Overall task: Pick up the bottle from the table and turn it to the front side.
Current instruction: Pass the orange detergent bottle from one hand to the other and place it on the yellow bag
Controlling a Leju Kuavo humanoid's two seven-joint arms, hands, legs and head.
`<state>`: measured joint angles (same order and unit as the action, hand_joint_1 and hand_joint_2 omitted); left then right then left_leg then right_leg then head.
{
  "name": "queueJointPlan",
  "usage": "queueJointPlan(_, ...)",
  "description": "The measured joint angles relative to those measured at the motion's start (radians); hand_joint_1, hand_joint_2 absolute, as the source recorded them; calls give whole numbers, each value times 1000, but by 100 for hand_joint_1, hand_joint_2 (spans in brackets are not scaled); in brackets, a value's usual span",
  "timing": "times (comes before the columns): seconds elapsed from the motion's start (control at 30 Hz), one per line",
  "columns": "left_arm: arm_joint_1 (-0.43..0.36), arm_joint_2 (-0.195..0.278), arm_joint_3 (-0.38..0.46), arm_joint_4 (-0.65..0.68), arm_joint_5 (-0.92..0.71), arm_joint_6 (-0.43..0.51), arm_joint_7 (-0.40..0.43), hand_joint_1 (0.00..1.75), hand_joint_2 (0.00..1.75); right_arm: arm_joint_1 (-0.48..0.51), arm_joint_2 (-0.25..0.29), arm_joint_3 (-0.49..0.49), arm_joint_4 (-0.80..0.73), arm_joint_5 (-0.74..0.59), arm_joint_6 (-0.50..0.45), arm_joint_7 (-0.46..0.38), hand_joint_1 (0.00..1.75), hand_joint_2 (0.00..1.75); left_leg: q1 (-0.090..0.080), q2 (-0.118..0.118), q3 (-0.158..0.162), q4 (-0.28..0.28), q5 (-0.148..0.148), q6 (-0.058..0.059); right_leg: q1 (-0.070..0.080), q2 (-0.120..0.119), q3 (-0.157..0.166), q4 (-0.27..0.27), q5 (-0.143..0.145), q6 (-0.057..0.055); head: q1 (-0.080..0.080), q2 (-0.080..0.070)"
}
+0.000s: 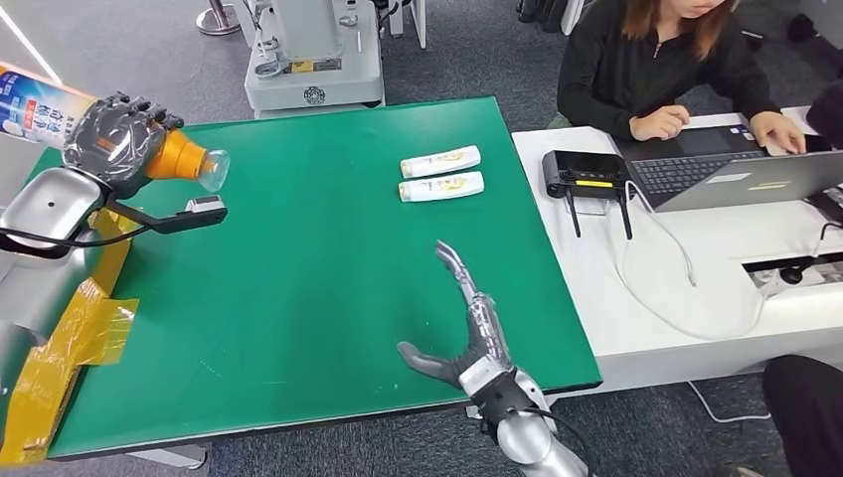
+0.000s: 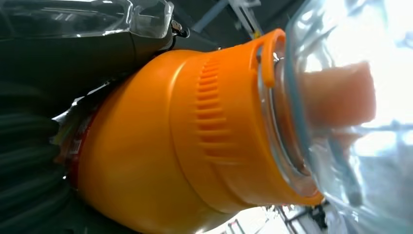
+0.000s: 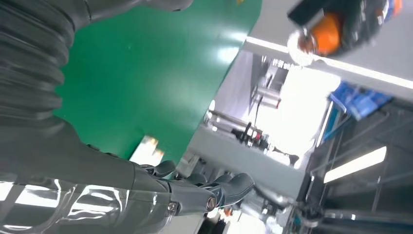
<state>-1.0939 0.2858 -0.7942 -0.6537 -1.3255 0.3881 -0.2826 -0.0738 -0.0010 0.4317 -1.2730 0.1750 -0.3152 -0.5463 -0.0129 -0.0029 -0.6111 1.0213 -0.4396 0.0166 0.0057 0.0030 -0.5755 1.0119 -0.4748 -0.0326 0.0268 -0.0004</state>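
Note:
My left hand (image 1: 114,137) grips a bottle (image 1: 40,104) lifted above the far left corner of the green table (image 1: 318,258). The bottle lies roughly sideways, its orange shoulder (image 1: 179,157) and clear cap (image 1: 212,169) pointing right. Up close in the left wrist view, the orange shoulder (image 2: 195,141) and clear cap (image 2: 350,107) loom large. My right hand (image 1: 467,333) stretches flat over the table's near right part, fingers apart, holding nothing. The right wrist view catches the held bottle (image 3: 324,34) far off.
Two white tubes (image 1: 440,174) lie side by side at the table's far right. Yellow packaging (image 1: 80,328) hangs at the left edge. A person (image 1: 666,60) types on a laptop (image 1: 736,174) at the white desk to the right, beside a black router (image 1: 587,177).

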Motion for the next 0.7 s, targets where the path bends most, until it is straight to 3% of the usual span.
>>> queueJointPlan(0.13,56,61,3,-6,96,-79,-39,175,175,98,-5,-91,-143,14,20,27,0,175,0,2,0,-1,0,-1,0,3,0,0,0,0,0,0)
queueJointPlan(0.27,158,161,31,-51,186,-151,-49,175,175,174,-5,-183,-247,16,54,33,0,175,0,8,0,-1,-1,-2,1,9,-2,1,0,-1,0,0)
queueJointPlan(0.53,358,328,202,-224,371,-387,-54,175,175,241,-5,-278,-334,28,61,38,0,175,2,9,-1,-1,-1,-2,2,9,-4,1,0,-2,0,0)
queueJointPlan(0.7,414,440,283,-332,420,-464,-37,175,175,252,-4,-293,-356,30,71,48,0,175,3,8,-2,-1,-2,-3,2,8,-4,0,0,-2,0,0)
